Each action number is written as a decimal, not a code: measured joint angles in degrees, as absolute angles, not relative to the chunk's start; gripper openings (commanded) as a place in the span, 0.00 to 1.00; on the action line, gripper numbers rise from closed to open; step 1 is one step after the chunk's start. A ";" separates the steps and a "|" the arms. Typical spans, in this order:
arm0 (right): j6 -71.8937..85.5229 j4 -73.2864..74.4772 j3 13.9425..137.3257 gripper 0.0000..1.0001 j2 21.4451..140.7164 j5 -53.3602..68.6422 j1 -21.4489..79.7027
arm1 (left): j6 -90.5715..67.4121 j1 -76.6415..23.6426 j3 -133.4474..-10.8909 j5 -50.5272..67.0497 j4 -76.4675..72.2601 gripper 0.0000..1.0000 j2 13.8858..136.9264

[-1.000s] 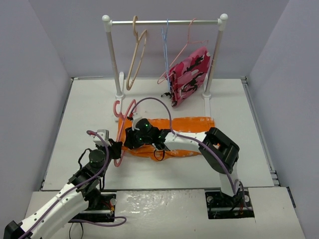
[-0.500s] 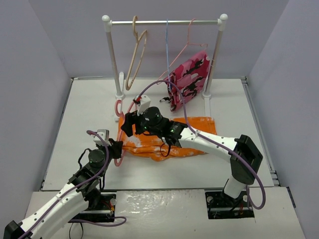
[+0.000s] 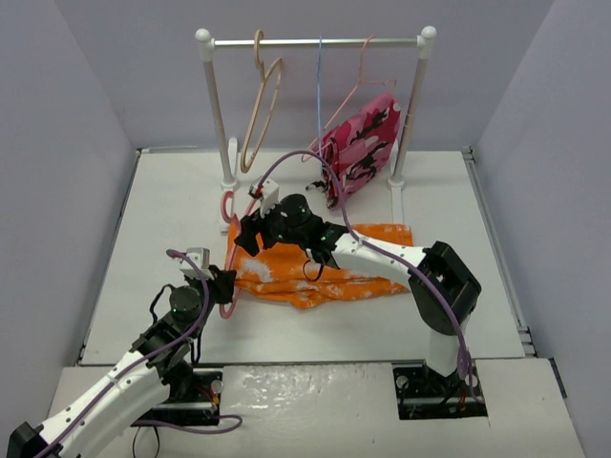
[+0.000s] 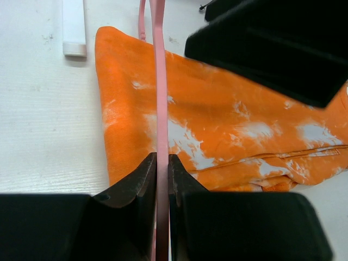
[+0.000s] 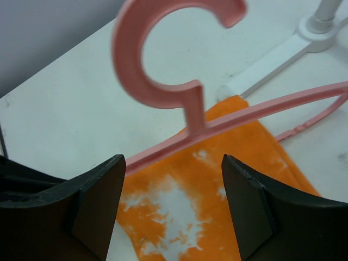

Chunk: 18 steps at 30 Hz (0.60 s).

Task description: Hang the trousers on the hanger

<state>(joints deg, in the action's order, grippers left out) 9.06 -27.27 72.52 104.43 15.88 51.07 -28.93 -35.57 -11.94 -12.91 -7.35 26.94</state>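
The orange trousers (image 3: 334,272) with white blotches lie bunched on the table in front of the rack. The pink hanger (image 3: 225,204) lies over their left end, hook pointing away from me. My left gripper (image 3: 224,282) is shut on the hanger's upper arm, which runs straight between its jaws (image 4: 161,161) over the trousers (image 4: 228,125). My right gripper (image 3: 245,237) hovers open well above the trousers' left end, near the hook. In its own view the hanger's hook (image 5: 163,54) and bar stand ahead of the open gripper (image 5: 174,182), with the trousers (image 5: 217,201) below and nothing between the fingers.
A white clothes rack (image 3: 315,42) stands at the back, holding a beige hanger (image 3: 260,105), a thin light-blue hanger (image 3: 319,86) and a pink camouflage garment (image 3: 361,143). Its left foot (image 3: 230,170) sits just beyond the hanger hook. Grey walls close in on both sides.
My right gripper has opened, let go of the trousers and moved up and back towards the hanger hook. The trousers lie much as before. The left gripper has kept its hold.
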 measured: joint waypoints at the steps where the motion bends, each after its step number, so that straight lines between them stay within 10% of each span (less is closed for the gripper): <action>1: 8.34 -27.68 72.55 0.71 104.47 16.33 50.25 | -28.93 -35.57 -11.94 -12.91 -7.34 0.00 26.94; 18: -3.00 -31.07 77.60 0.74 109.38 23.79 48.76 | -28.64 -35.57 -11.94 -12.07 -7.21 0.00 26.87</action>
